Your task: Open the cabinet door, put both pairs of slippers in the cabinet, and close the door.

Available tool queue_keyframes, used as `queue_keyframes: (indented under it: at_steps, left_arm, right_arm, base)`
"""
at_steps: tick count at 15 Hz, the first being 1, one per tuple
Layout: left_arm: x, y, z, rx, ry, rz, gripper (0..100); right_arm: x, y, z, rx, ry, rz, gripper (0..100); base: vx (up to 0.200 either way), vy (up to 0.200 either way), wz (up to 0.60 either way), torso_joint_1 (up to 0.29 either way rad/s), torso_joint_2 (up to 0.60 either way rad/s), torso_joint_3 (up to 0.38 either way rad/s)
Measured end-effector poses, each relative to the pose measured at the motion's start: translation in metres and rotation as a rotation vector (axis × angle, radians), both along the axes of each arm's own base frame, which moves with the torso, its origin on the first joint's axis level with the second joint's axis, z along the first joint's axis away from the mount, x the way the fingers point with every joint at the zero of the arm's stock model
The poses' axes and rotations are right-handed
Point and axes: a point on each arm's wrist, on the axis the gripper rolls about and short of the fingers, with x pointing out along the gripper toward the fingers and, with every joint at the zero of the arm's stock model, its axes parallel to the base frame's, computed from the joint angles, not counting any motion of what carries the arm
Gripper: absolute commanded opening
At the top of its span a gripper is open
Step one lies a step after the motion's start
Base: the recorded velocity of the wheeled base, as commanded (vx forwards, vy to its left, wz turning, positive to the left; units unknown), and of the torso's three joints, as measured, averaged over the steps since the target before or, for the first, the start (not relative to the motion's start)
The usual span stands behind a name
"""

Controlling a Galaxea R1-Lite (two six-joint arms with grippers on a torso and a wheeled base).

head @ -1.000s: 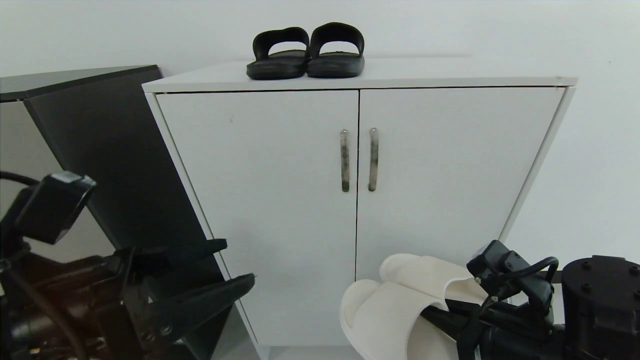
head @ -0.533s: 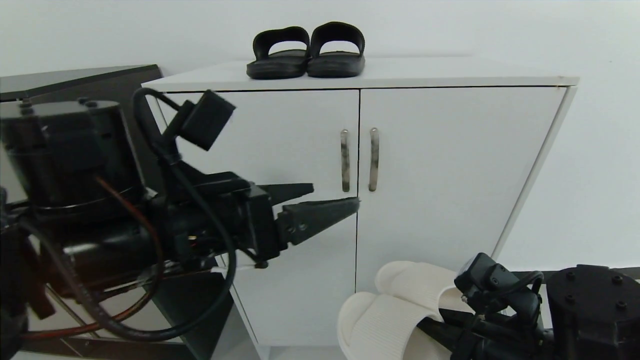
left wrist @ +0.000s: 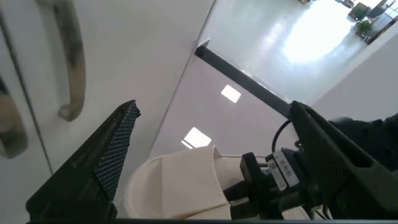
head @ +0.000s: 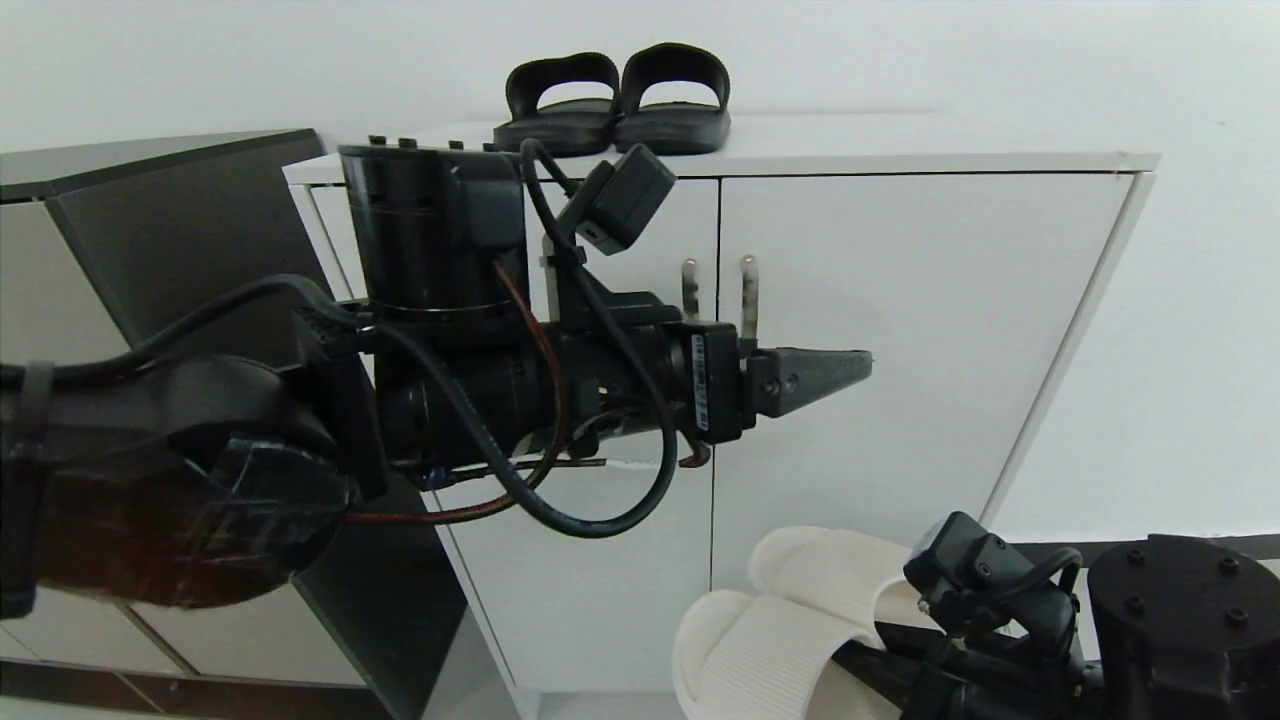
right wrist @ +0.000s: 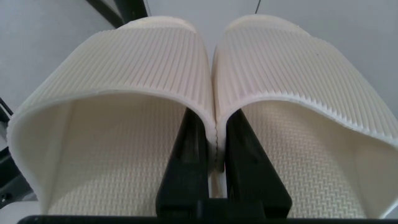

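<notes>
1. The left gripper (left wrist: 214, 107) holds its black, textured jaws wide apart.
2. A brushed metal bar handle (left wrist: 71, 62) on the white cabinet door (left wrist: 143, 56) lies just beside one jaw.
3. Cream ribbed foam slippers (left wrist: 177, 186) show farther off, in the gap between the jaws.

Legible text: none.

Label 1: white rectangular sticker (head: 701, 383) on the side face of the black housing of the left gripper (head: 862, 362), at the edge nearest the fingers. It carries fine dark lines of print, too small to read.

Label 2: small white sticker (left wrist: 282, 169) on the black camera block (left wrist: 255, 167) at the right arm's wrist, seen in the left wrist view. It carries dark marks, blurred and unreadable.
</notes>
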Motion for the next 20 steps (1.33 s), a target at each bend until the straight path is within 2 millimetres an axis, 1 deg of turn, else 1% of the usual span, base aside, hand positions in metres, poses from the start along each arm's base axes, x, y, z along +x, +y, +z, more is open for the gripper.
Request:
queue_keyframes:
  at_steps: [2, 4, 8, 14, 20]
  left_arm:
    - [0.007, -0.006, 0.008, -0.013, 0.012, -0.004, 100]
    - [0.011, -0.009, 0.012, -0.021, 0.005, 0.005, 100]
    - [0.017, -0.009, 0.010, -0.017, 0.004, 0.081, 100]
    - [0.032, 0.004, 0.008, -0.013, 0.006, 0.147, 100]
    - [0.047, 0.000, 0.004, -0.009, 0.008, 0.166, 100]
  right_arm:
    - [0.000, 0.000, -0.001, -0.002, 0.002, -0.001, 0]
    - [0.000, 0.000, 0.000, -0.002, 0.001, -0.001, 0]
    - [0.000, 0.000, -0.001, -0.004, 0.001, -0.005, 0]
    - [0.001, 0.000, -0.001, -0.004, 0.001, -0.009, 0]
    - [0.001, 0.000, -0.002, -0.007, 0.005, -0.007, 0]
  base:
    - [0.000, 0.000, 0.00, 0.000, 0.00, 0.000]
    - [0.000, 0.000, 0.00, 0.000, 0.00, 0.000]
    - [0.000, 0.000, 0.00, 0.000, 0.00, 0.000]
    - [0.000, 0.000, 0.00, 0.000, 0.00, 0.000]
    - [0.000, 0.000, 0.00, 0.000, 0.00, 0.000]
